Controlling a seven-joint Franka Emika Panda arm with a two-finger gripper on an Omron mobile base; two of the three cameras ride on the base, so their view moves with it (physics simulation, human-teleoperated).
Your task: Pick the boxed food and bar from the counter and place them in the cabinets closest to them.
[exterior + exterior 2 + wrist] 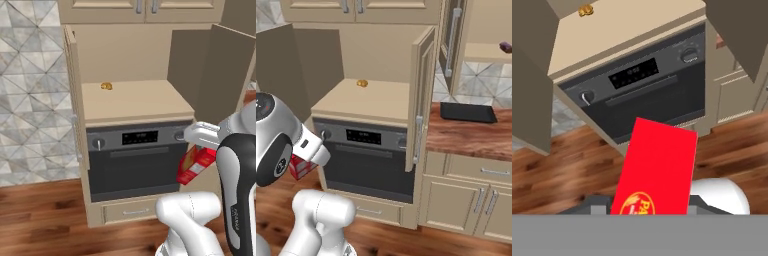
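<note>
Boxed food [301, 167] half-hidden behind arm

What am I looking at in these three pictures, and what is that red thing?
It is a white robot arm in a computer-drawn kitchen. Two pictures come from cameras behind the arm, to its left and right; the third looks along its hand. Its gripper is shut on the boxed food, a red carton, held in front of a built-in oven. Above the oven, an open cabinet has a tan shelf with a small golden item on it. To the right, a dark purple bar lies in another cabinet above the counter.
</note>
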